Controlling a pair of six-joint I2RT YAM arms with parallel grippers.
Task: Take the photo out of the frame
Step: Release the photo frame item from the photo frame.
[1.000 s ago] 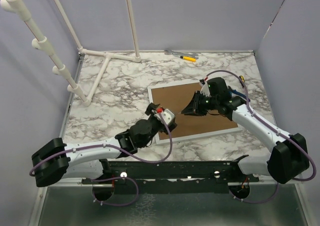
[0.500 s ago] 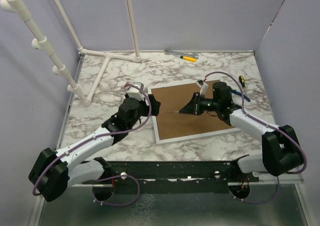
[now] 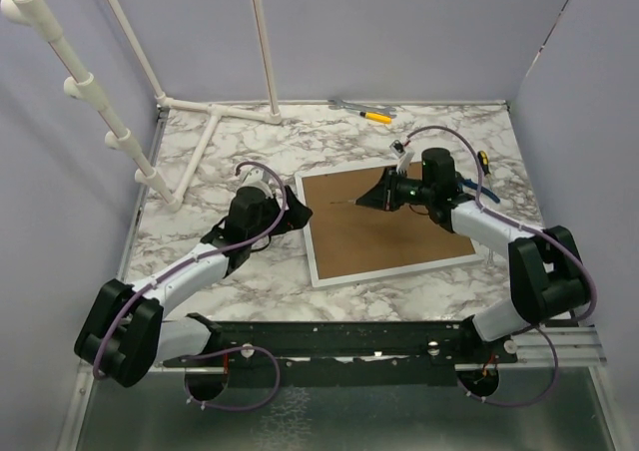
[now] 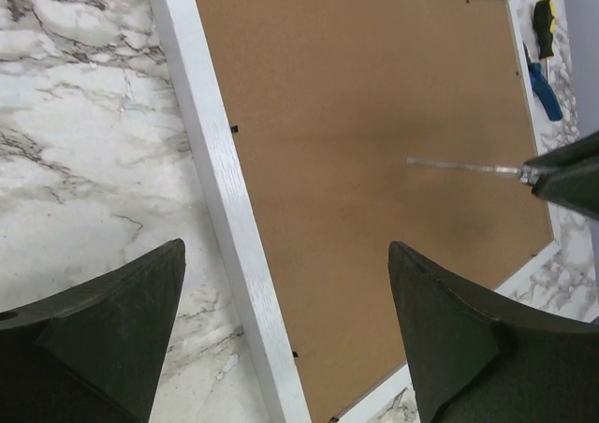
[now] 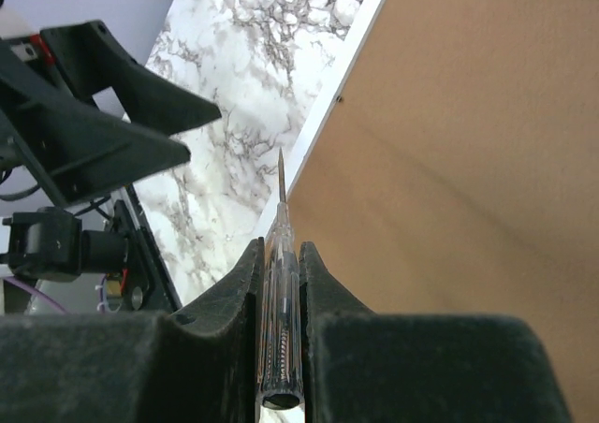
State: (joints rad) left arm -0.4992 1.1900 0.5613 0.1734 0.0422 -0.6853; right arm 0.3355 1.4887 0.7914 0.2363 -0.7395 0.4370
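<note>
Frame (image 3: 384, 233): lies flat on the marble table (image 3: 220, 162), back side up, white border all round, slightly toward 3 o'clock of the table's centre in the top view.
Backing board (image 4: 374, 161): brown, seated inside the white border; small dark tabs show along its edges.
Left gripper (image 3: 298, 215): at 9 o'clock of the frame, by the short left border.
Left gripper, state: the 2 fingers are spread wide and carry nothing.
Left gripper, wrist view (image 4: 285, 250): 1 finger shows over the marble, the other over the board, with the white border between them; contact with the frame cannot be told.
Right gripper (image 3: 371, 200): above the board's 12 o'clock half, arm reaching in from 3 o'clock.
Right gripper, state: fingers pressed onto the clear handle of a screwdriver (image 5: 280, 283), pinching it from both sides.
Screwdriver, heading: thin metal shaft points toward 9 o'clock, at the left gripper; the shaft (image 4: 463, 167) is held well above the board. The tip does not touch the board.
Yellow-handled tool (image 3: 376, 117): on the marble at 12 o'clock of the frame, near the back wall, beside a grey tool.
Blue-handled tool (image 4: 543, 91): on the marble just off the frame's 2 o'clock corner, next to a yellow-and-black handle (image 4: 543, 16).
Pipe rack (image 3: 205, 147): white tubing at 10 o'clock of the frame, well apart from it.
</note>
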